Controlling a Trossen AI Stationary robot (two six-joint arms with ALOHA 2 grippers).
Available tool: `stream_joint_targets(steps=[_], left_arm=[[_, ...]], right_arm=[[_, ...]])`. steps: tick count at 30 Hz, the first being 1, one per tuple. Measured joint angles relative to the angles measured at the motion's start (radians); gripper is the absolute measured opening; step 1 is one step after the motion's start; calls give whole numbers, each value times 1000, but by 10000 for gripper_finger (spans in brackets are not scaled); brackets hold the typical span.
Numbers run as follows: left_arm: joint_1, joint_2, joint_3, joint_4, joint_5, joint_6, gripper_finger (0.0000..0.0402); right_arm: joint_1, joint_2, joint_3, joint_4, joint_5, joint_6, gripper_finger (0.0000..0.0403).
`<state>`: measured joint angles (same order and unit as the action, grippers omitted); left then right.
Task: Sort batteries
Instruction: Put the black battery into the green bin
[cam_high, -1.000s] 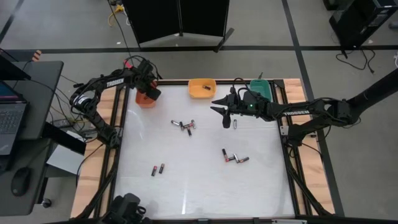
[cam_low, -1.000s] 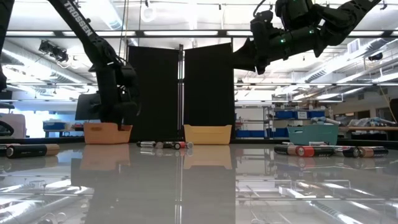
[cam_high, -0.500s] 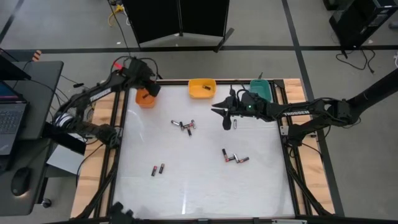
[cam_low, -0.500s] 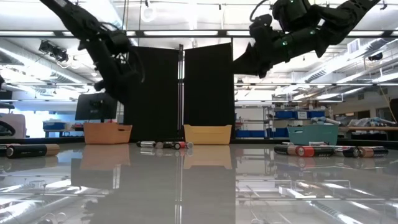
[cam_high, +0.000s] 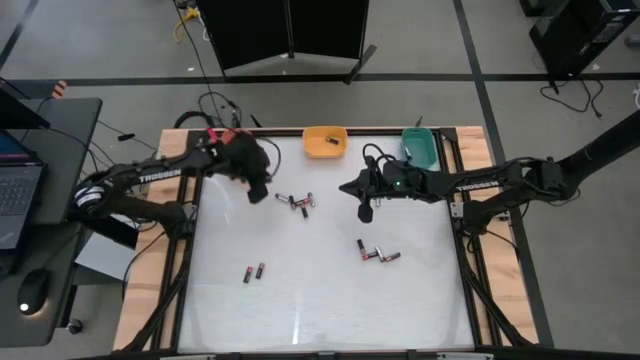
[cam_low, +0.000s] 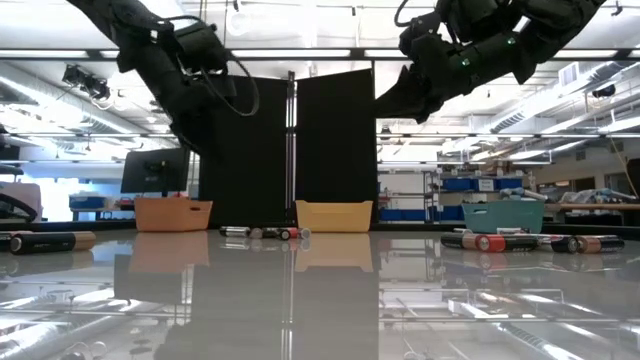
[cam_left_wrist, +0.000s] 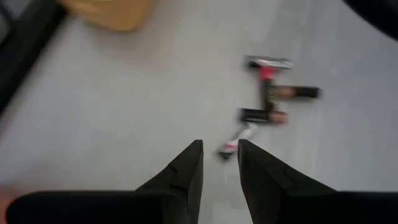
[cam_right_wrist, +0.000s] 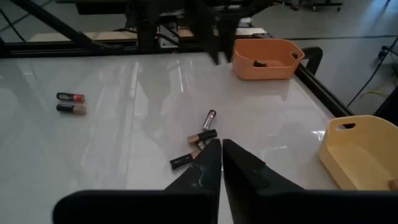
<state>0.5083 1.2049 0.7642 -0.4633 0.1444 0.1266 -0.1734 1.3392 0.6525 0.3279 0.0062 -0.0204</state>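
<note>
Small batteries lie on the white table in three groups: a cluster (cam_high: 297, 202) left of centre, another cluster (cam_high: 376, 255) right of centre, and a pair (cam_high: 253, 272) nearer the front. My left gripper (cam_high: 259, 192) hovers above the table just left of the first cluster, open; its wrist view shows those batteries (cam_left_wrist: 268, 93) beyond the fingertips (cam_left_wrist: 220, 149). My right gripper (cam_high: 360, 203) hangs high over the table's right half, shut and empty (cam_right_wrist: 222, 147). The same cluster (cam_right_wrist: 195, 147) and the pair (cam_right_wrist: 69, 103) lie far below it.
A yellow bin (cam_high: 325, 141) and a teal bin (cam_high: 420, 146) stand at the far edge. An orange bin (cam_low: 172, 213) stands at the far left, with a battery inside (cam_right_wrist: 260, 63); my left arm covers it in the high view. Wooden rails frame the table.
My left gripper has swung away from the orange bin at the far left, toward the table's middle and near side, turning as it went, and now stands beside the left battery cluster. My right gripper has shut its fingers and drifted slightly toward the near edge. No battery has moved.
</note>
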Motion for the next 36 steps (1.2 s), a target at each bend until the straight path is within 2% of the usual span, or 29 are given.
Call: stream_joint_targets(steps=[6, 11, 18, 23, 36], left_arm=[[-117, 23, 0, 2, -1, 26, 110], [-149, 107, 0, 8, -4, 42, 147], [-149, 227, -1, 54, -16, 242, 196], [-139, 267, 0, 118, -22, 263, 198], [-116, 402, 2, 160, -43, 314, 195]], right_arm=[[0, 0, 0, 0, 2, 0, 48], [0, 0, 0, -2, 2, 0, 48], [0, 0, 0, -10, 2, -1, 41], [0, 0, 0, -18, 2, -1, 39], [0, 0, 0, -18, 2, -9, 36]])
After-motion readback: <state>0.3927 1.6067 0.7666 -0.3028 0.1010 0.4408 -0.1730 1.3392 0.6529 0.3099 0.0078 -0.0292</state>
